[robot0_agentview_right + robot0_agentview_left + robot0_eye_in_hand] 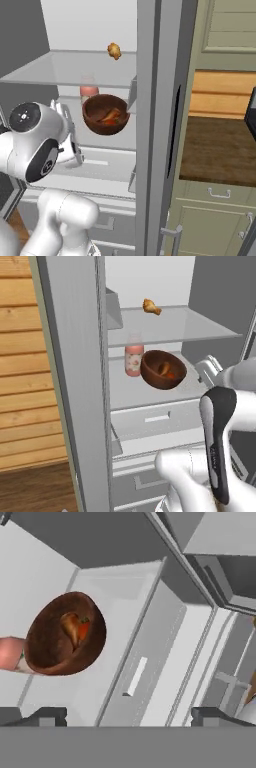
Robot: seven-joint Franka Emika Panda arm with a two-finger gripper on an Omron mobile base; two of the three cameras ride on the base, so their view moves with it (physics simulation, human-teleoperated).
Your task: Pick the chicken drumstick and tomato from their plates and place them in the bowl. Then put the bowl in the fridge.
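The dark-brown bowl [150, 372] [96, 120] [47, 649] stands on the middle glass shelf of the open grey fridge [75, 381] [150, 100]. Inside the bowl lie the reddish-brown chicken drumstick [163, 368] [70, 626] and the red-orange tomato [171, 376] [111, 120] [84, 630]. My gripper [129, 717] [206, 370] is open and holds nothing. It hangs in front of the shelf, to the right of the bowl and apart from it. The plates are out of view.
A paler golden drumstick [151, 306] [114, 50] lies on the upper glass shelf. A pink bottle [134, 360] [89, 91] [10, 654] stands right behind the bowl. Pale drawers [155, 418] [135, 677] sit below. A wooden counter [220, 150] lies right of the fridge.
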